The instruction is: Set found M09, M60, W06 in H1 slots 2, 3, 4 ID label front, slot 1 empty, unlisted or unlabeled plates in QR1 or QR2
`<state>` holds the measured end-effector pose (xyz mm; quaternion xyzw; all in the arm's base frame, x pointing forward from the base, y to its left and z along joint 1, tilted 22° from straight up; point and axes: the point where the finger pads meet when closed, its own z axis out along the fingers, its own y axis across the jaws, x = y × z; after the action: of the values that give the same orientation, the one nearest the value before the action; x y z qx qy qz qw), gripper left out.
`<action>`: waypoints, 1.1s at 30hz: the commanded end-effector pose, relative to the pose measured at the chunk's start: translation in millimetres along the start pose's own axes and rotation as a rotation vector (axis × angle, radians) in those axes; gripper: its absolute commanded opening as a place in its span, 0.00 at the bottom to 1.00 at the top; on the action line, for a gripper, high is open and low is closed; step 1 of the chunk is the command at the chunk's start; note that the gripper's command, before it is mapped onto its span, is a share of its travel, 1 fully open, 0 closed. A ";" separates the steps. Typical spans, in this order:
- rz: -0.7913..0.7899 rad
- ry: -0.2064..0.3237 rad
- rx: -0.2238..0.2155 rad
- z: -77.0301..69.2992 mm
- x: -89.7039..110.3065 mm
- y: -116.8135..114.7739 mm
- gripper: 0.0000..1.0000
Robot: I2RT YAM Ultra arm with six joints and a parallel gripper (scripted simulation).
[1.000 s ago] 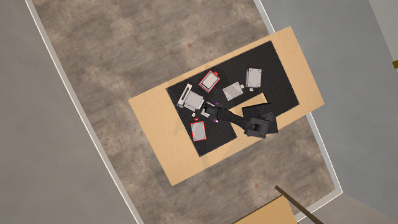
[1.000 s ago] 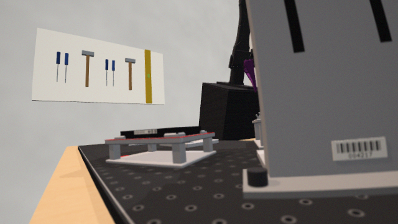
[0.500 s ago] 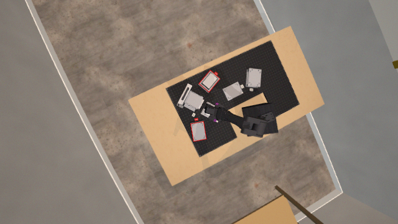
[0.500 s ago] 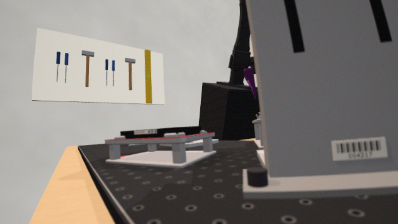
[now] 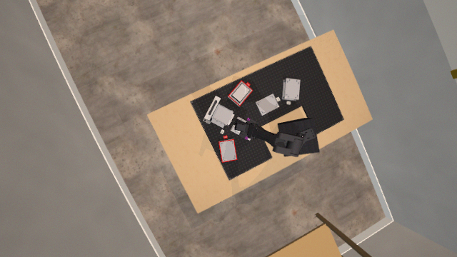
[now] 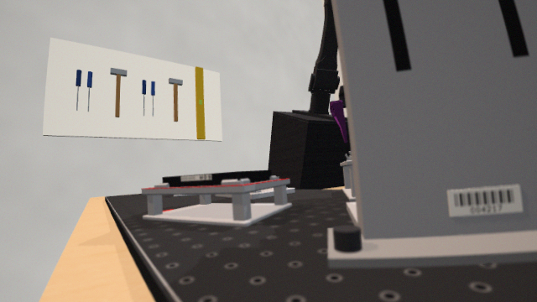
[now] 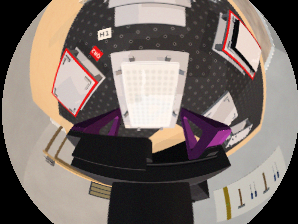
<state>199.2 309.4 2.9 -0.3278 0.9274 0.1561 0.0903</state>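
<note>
A white well plate lies flat on the landing nest just in front of the plate hotel H1. In the exterior view the hotel's grey back wall fills the right side and hides its slots. My gripper is open, pointing at the hotel. Its purple fingers stand on either side of the plate's near end, apart from it. One purple finger shows beside the hotel wall. The plates inside the hotel are hidden.
Two red-rimmed quarantine nests flank the hotel; one stands on posts. Two grey nests lie further back. The arm's black base sits at the mat's notch.
</note>
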 end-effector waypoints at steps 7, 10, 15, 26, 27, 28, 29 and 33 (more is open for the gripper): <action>-0.003 -0.031 -0.006 6.7 -8.1 1.7 1.00; -0.003 -0.031 -0.006 9.4 -8.2 1.7 1.00; -0.003 -0.031 -0.006 16.1 -8.3 1.7 1.00; -0.003 -0.031 -0.006 28.1 -8.6 1.8 1.00; -0.003 -0.031 -0.006 29.4 -8.7 1.8 1.00; -0.003 -0.031 -0.006 30.1 -8.7 1.8 1.00; -0.003 -0.031 -0.006 30.1 -8.7 1.8 1.00; -0.003 -0.031 -0.006 30.1 -8.7 1.8 0.86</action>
<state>203.1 323.0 -26.6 -0.3278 0.9265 0.1587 0.0944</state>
